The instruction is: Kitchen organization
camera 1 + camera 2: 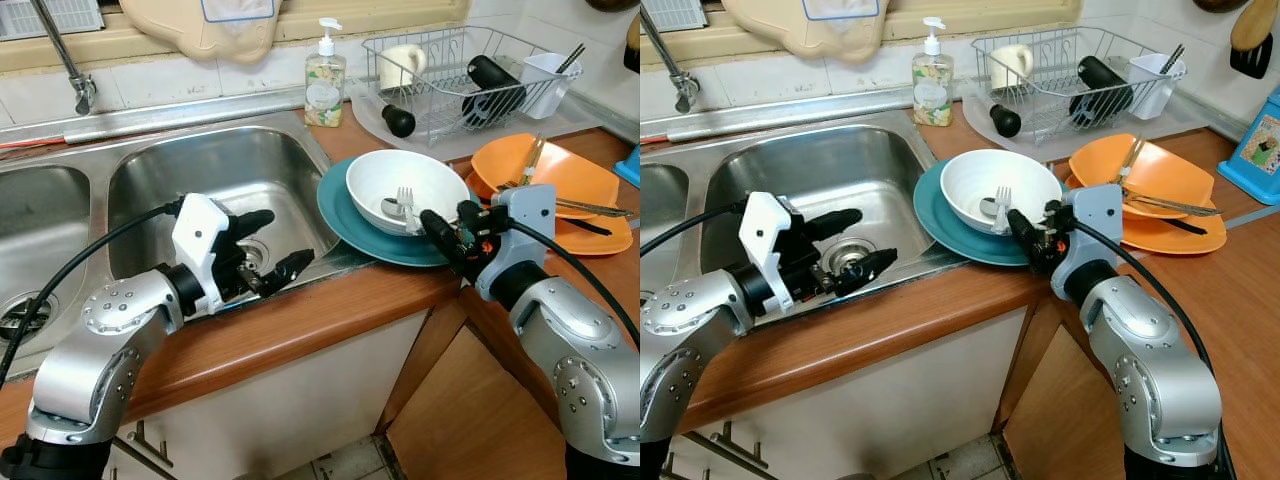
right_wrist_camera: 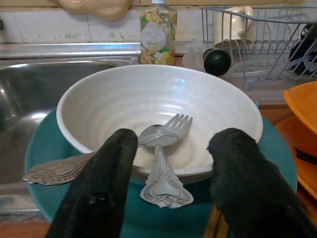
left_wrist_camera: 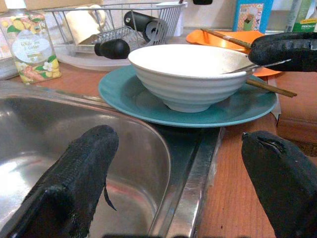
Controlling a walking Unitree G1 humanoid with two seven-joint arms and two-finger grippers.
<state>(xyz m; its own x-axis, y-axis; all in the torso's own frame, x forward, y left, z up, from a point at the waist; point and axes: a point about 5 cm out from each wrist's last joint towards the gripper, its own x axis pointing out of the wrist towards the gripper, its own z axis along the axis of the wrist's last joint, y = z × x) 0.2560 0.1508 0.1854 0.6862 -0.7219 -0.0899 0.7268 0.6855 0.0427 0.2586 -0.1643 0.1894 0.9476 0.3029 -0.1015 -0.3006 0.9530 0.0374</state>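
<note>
Setting: wooden counter point(image 1: 300, 325) with a steel double sink point(image 1: 230, 175) set in it.
Writing: the soap bottle point(image 1: 325, 78) behind the sink carries a flowered label; its words are too small to read. A blue carton point(image 1: 1259, 142) at the far right has a picture panel, text unreadable.
White bowl point(image 1: 405, 190): sits upright on a teal plate point(image 1: 350, 222) on the counter just right of the sink, the plate's edge overlapping the sink rim.
Fork point(image 2: 159, 171): lies in the bowl, tines down inside, ornate handle rising over the near rim; long axis runs roughly front to back.
Spoon point(image 2: 64, 166): bowl end beside the fork tines, handle slanting out over the near rim toward the right gripper.
Chopsticks point(image 3: 270, 88): resting on the teal plate by the bowl's right side.
Right gripper point(image 2: 171, 193): at the bowl's near rim, fingers spread apart either side of the spoon handle, gripping nothing.
Left gripper point(image 1: 268, 248): over the sink's front edge, pointing toward the plate, fingers wide apart and empty.
Orange plates point(image 1: 560, 180): stacked right of the bowl, utensils lying across them.
Dish rack point(image 1: 460, 70): wire, at the back, holding a cream mug point(image 1: 403, 62), a black cylinder point(image 1: 495, 82) and a white cutlery cup point(image 1: 548, 80).
</note>
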